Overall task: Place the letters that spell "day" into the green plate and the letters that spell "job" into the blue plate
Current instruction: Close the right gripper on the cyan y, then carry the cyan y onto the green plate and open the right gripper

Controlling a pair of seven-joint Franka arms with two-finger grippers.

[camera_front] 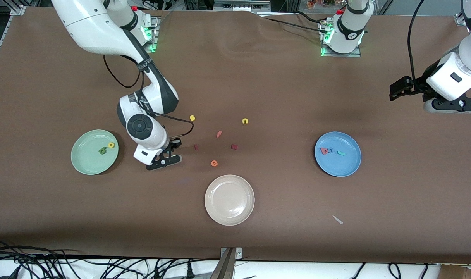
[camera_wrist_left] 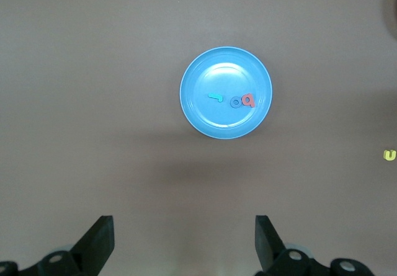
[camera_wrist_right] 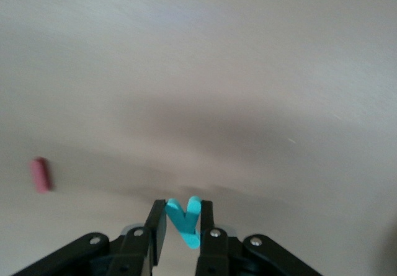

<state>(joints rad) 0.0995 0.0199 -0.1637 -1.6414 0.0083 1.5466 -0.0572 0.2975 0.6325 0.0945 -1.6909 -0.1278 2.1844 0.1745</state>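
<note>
Right wrist view: right end effector (camera_wrist_right: pixel 183 221) pinching teal "y" (camera_wrist_right: pixel 184 221) above worktop (camera_wrist_right: pixel 248 71); left end effector (camera_wrist_left: pixel 185 242) wide, waiting.

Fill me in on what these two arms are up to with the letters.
The right gripper is shut on the teal y, over the table beside the green plate, which holds a green letter and a yellow letter. The blue plate already has its three letters. The left gripper waits open, up at its end.

white arms (camera_front: pixel 103 35) with black joints, black hands, green base lights.
</note>
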